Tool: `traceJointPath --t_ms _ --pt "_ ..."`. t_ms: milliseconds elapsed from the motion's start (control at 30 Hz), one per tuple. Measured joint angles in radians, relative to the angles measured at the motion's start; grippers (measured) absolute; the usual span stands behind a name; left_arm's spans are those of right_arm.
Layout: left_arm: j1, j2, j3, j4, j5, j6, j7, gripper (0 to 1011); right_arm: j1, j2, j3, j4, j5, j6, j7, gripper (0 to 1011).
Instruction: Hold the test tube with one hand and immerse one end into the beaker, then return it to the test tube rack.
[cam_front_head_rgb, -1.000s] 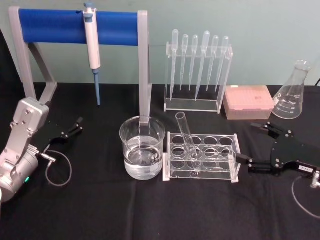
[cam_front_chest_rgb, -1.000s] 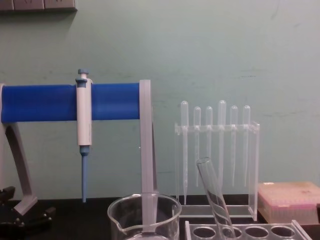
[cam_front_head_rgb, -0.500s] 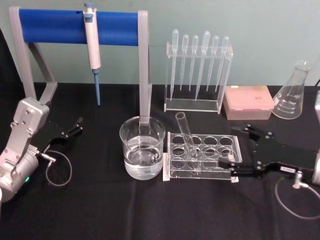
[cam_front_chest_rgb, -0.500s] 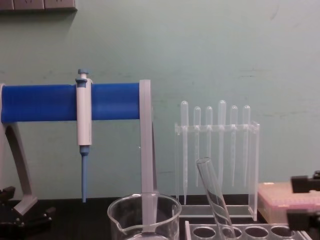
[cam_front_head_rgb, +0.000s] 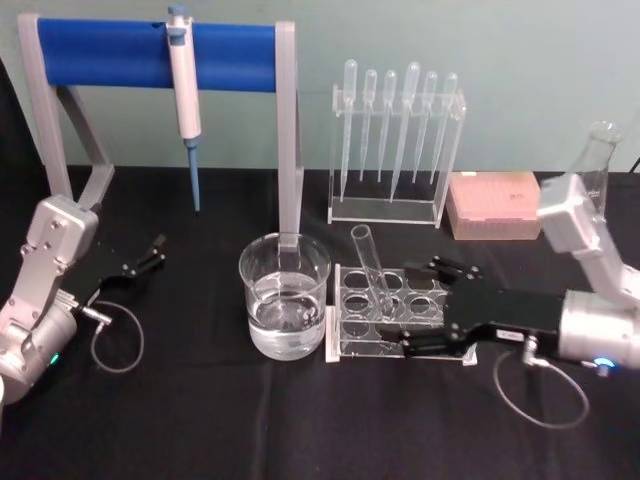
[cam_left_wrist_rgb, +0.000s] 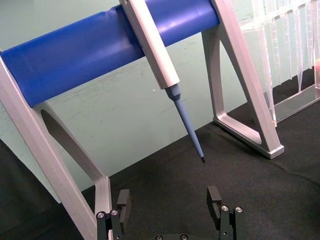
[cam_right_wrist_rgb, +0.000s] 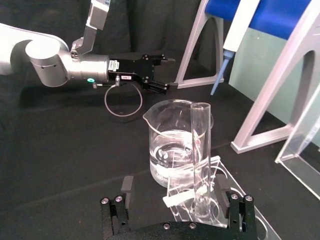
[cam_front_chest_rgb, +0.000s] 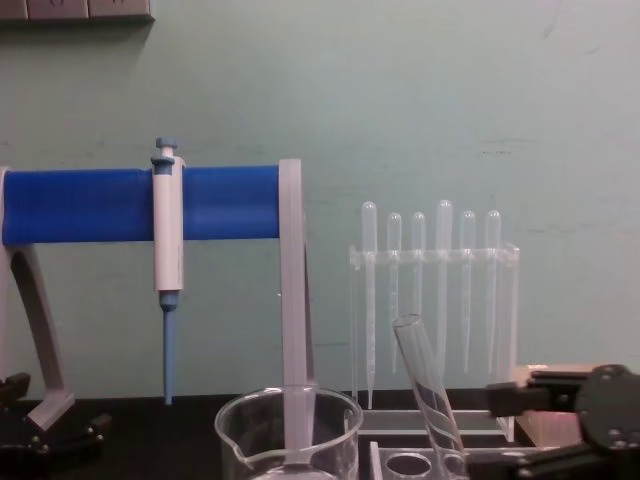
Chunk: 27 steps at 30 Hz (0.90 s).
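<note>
The test tube (cam_front_head_rgb: 366, 266) leans in the left end of a clear rack (cam_front_head_rgb: 344, 346), its open rim up. The beaker (cam_front_head_rgb: 285, 296), part full of clear liquid, stands just left of the rack. My right gripper (cam_front_head_rgb: 420, 306) is open over the rack, one finger on either side, with the tips just short of the tube. In the right wrist view the test tube (cam_right_wrist_rgb: 201, 150) rises a little ahead of the gap of the right gripper (cam_right_wrist_rgb: 175, 188), with the beaker (cam_right_wrist_rgb: 172, 145) behind it. My left gripper (cam_front_head_rgb: 140, 262) rests open at the far left.
A grey stand with a blue bar (cam_front_head_rgb: 150, 52) holds a pipettor (cam_front_head_rgb: 183, 75) at the back left. Behind the tube rack stands a pipette rack (cam_front_head_rgb: 395, 140). A pink tip box (cam_front_head_rgb: 495, 205) and a flask (cam_front_head_rgb: 598, 150) sit back right. Cables loop near both arms.
My right arm has reached leftward from the table's right side, and its open fingers now straddle the rack close to the tube. The left arm, tube and beaker have not moved.
</note>
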Motion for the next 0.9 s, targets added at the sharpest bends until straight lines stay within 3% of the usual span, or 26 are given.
traceJointPath --t_ms 233,433,900 --pt "0.000 0.000 0.000 0.000 0.000 0.000 0.000 1000 0.086 -0.054 -0.052 0.079 -0.008 0.037 0.013 1010" --pt "0.000 0.000 0.000 0.000 0.000 0.000 0.000 1000 0.132 -0.080 -0.072 0.123 -0.006 0.051 0.016 1010" --pt "0.000 0.000 0.000 0.000 0.000 0.000 0.000 1000 0.173 -0.110 -0.091 0.156 0.011 0.050 0.006 1010"
